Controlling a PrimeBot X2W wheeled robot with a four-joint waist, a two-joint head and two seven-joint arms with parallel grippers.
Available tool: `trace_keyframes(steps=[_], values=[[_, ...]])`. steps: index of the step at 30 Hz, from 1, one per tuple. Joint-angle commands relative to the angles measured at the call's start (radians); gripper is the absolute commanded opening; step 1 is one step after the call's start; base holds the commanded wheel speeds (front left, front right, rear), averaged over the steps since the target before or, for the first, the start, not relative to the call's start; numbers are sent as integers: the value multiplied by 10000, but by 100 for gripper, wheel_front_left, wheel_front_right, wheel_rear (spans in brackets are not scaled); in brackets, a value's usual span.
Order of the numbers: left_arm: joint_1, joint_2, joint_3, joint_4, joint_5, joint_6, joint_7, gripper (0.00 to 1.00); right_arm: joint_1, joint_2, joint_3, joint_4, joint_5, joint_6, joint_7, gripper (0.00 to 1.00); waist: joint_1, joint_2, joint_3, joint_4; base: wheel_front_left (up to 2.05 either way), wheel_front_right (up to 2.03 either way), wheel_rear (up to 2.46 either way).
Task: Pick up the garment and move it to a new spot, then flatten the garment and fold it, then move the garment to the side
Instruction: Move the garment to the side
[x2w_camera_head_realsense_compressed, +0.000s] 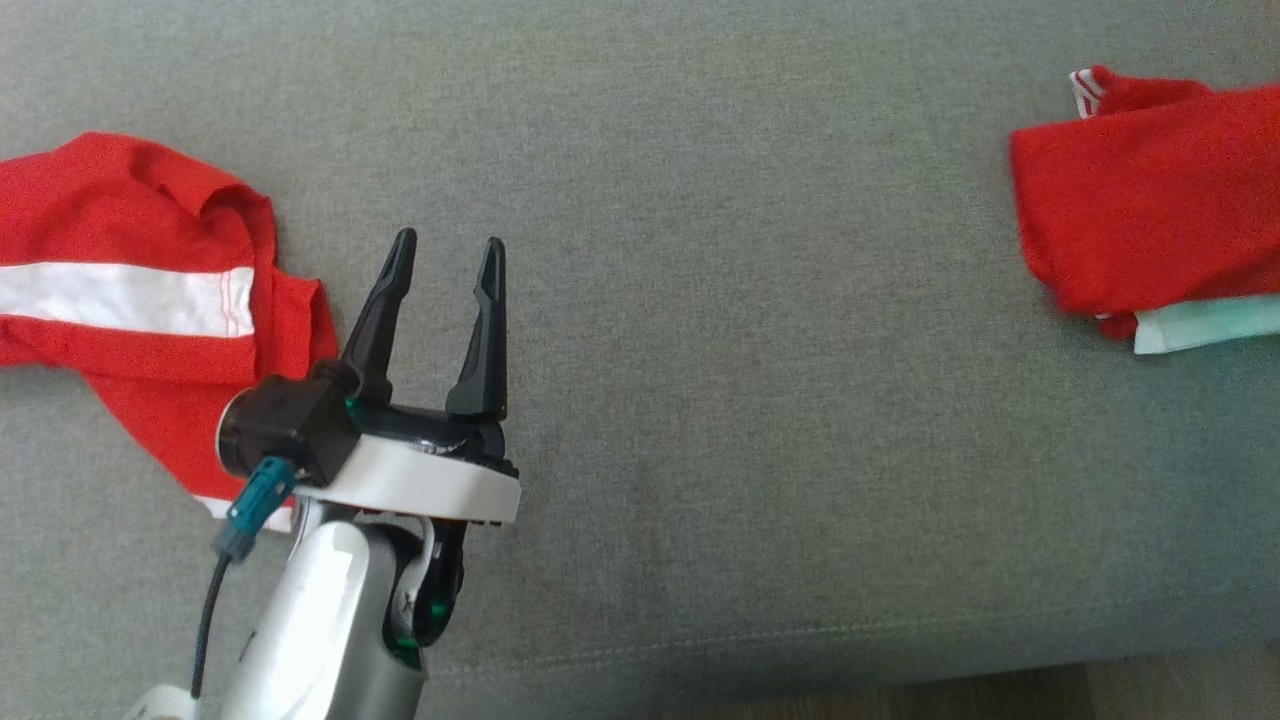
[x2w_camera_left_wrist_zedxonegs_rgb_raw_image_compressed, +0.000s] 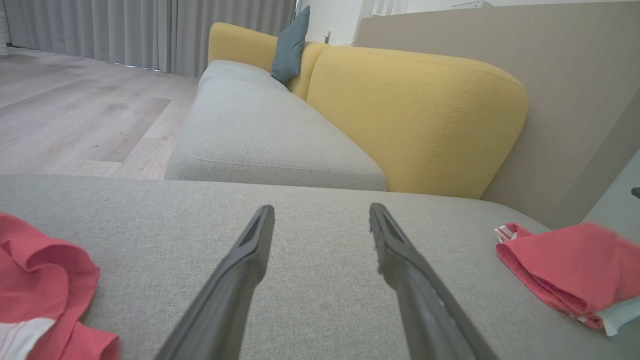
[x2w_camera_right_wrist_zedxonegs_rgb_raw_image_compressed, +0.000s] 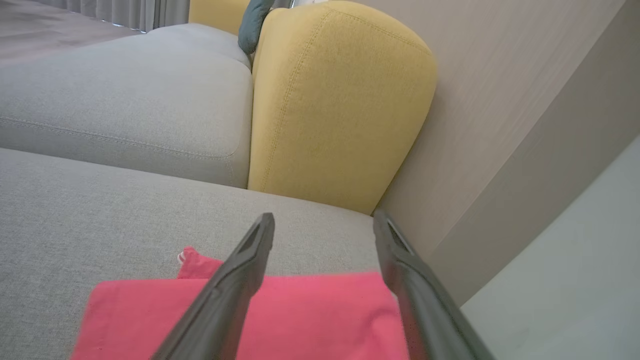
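Left gripper is hovering over bare upholstery, its two dark fingers spread wide with nothing between them. Right gripper is likewise standing open, its fingers hanging above the folded red garment without pinching it.

Underneath, a grey sofa cushion is carrying everything, and a yellow backrest is rising behind it. In the head view the folded red garment is lying at the cushion's far right, well apart from the left gripper. Its long axis is seemingly running sideways, and its striped corner is pointing up and left. That view's right edge is cutting it off, hiding its full length.

At the left a crumpled red garment, crossed by a white stripe, is lying partly cropped, with the left gripper's wrist covering one edge. A mint-green layer is peeking out beneath the folded one; what it is cannot be told.
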Motion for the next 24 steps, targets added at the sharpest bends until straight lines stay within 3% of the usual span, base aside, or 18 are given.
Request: trace_keyframes(steps=[1,11,24], values=[[-293,66,322,-296,7,0,-53,100,-18,-192,115,-404,52,-7,-40,100,-1,0,-42,-2,0,0,0],[-163,66,277,-258,-194,135,-53,100,129,385,728,-1053,354,-7,-475,100,-1,0,-699,32,0,0,0],[520,66,266,-341,-476,423,-53,100,1827,2692,1702,-2060,771,-7,-1068,100,-1,0,-2201,260,0,0,0]])
